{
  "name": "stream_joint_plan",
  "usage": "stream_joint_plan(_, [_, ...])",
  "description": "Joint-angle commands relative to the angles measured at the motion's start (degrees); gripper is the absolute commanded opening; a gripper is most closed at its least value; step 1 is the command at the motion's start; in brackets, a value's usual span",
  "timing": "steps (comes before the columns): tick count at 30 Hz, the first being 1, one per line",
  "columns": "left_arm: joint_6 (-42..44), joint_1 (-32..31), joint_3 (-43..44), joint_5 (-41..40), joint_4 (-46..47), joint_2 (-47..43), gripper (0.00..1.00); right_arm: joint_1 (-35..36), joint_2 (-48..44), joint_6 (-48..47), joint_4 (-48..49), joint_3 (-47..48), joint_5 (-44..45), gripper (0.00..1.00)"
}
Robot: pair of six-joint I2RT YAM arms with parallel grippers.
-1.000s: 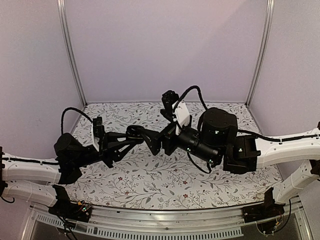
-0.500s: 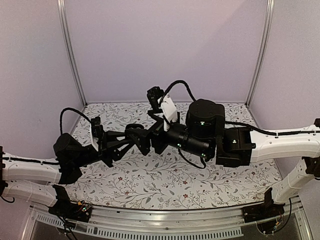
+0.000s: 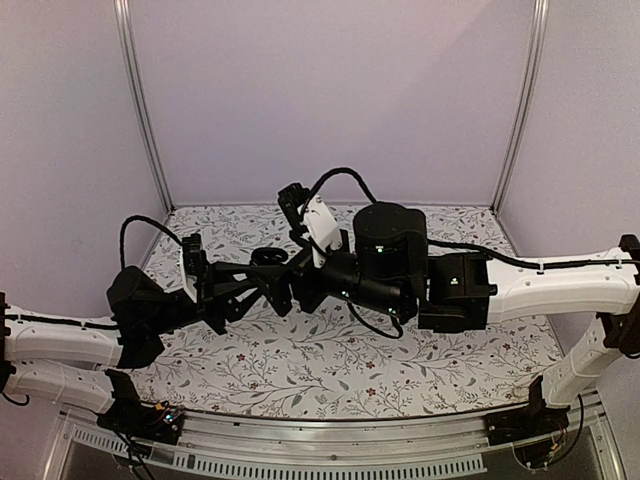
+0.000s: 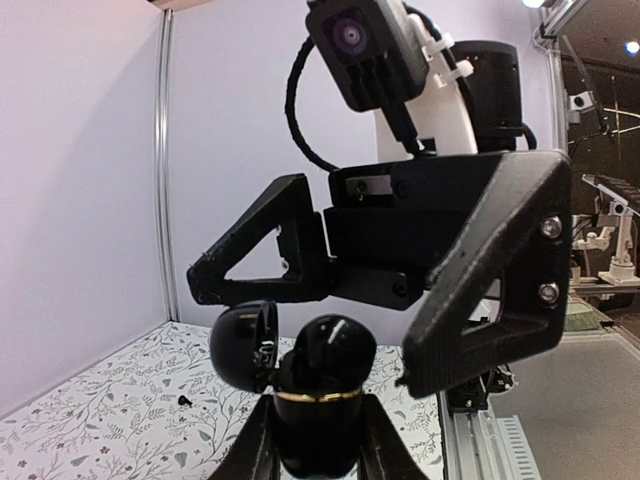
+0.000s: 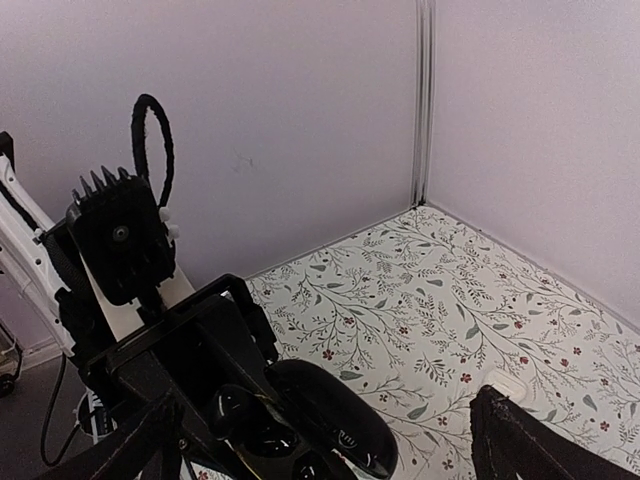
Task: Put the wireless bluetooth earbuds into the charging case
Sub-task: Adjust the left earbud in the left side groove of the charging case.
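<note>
My left gripper (image 4: 315, 445) is shut on the black charging case (image 4: 316, 420) and holds it upright above the table, its lid (image 4: 243, 345) swung open to the left. Glossy dark shapes sit in the case's wells (image 5: 240, 425); I cannot tell whether they are earbuds. One tiny dark earbud (image 4: 183, 399) lies on the table beyond the case, toward the back right. My right gripper (image 5: 320, 440) is open, its fingers (image 4: 490, 280) spread wide to either side just above the case. In the top view the two grippers meet at mid-table, left (image 3: 278, 287) and right (image 3: 305, 290). The second earbud lies near the first.
A small white object (image 5: 505, 383) lies on the floral table cover (image 5: 450, 300) beside my right finger. Purple walls with metal corner posts (image 3: 140, 110) enclose the back and sides. The right arm's cable (image 3: 340, 180) loops above the grippers.
My right arm has swung left and brought its open gripper over the case. My left gripper and the case have barely moved.
</note>
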Motion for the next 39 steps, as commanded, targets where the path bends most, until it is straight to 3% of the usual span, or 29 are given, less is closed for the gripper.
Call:
stream_joint_plan(1, [0.55, 0.34, 0.24, -0.06, 0.71, -0.94, 0.00, -0.35, 0.24, 1.35, -0.16, 0.32, 1.52, 0.99])
stream_joint_plan(18, [0.48, 0.34, -0.16, -0.56, 0.54, -1.70, 0.00, -2.47, -3.71, 5.24, 1.52, -4.48, -0.61, 0.99])
stream_joint_plan(29, [0.44, 0.33, -0.09, -0.75, 0.10, -1.25, 0.00, -2.39, -2.84, 3.00, 2.06, -2.87, -5.61, 0.99])
stream_joint_plan(39, [0.50, 0.25, -0.05, -0.34, 0.19, -0.80, 0.00, -2.24, -0.79, 2.73, 1.77, -0.56, -3.07, 0.99])
